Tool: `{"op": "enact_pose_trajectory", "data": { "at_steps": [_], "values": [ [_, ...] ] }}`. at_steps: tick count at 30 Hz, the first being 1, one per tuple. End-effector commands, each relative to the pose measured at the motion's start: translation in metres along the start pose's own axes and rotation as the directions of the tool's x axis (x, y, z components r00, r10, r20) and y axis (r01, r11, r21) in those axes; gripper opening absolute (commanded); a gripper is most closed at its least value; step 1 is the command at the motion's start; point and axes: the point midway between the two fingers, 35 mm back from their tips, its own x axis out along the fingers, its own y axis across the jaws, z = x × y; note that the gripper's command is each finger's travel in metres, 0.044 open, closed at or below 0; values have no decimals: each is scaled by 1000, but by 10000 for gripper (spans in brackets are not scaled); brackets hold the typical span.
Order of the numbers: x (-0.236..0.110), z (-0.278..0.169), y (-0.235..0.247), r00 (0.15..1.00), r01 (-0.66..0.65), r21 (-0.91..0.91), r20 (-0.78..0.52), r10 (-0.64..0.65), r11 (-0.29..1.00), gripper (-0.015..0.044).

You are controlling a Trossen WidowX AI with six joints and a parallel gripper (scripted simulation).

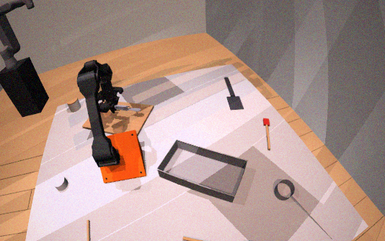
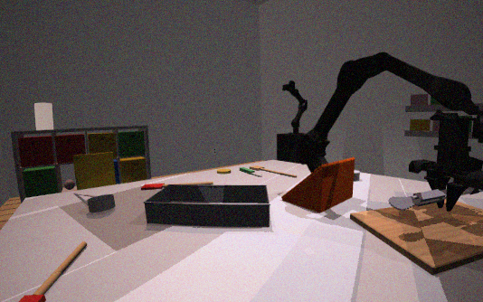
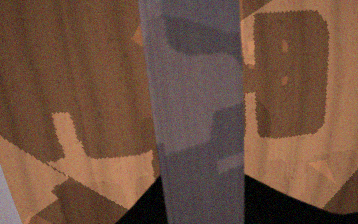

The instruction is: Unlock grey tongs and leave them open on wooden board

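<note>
The grey tongs (image 1: 133, 109) (image 2: 406, 202) (image 3: 200, 100) are in my gripper (image 1: 114, 107) (image 2: 445, 202) (image 3: 194, 174), which is shut on them. They lie roughly level, a little above the wooden board (image 1: 145, 116) (image 2: 384, 223) (image 3: 295, 152), and stick out from the fingers toward the board's edge. Whether their arms are spread or locked together I cannot tell, and the hinge lock is not clear. The fingers point down at the board. The dark roasting tin (image 1: 195, 185) (image 2: 208, 214) stands apart from the board, with nothing across it.
A tilted orange panel (image 1: 127, 153) (image 2: 332, 187) stands beside the board, close to the arm. A grey cylinder (image 1: 73, 104) is on the board's other side. A dark spatula (image 1: 235, 102), a red-headed tool (image 1: 266, 122) and a round sieve (image 1: 276, 190) (image 2: 101, 203) lie farther off.
</note>
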Motion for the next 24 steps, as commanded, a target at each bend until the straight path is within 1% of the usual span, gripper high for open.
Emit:
{"op": "enact_pose_trajectory", "data": {
  "at_steps": [1, 17, 18, 20, 24],
  "values": [
    [0, 0, 0, 1000, 0, 0, 0, 0, 1000, 8],
    [0, 0, 0, 1000, 0, 0, 0, 0, 1000, 427],
    [0, 0, 0, 1000, 0, 0, 0, 0, 1000, 440],
    [-2, 0, 2, 1000, 0, 0, 0, 0, 1000, 440],
    [-28, 4, 25, 1000, 1, 0, 1, -1, 1000, 440]
  ]
}}
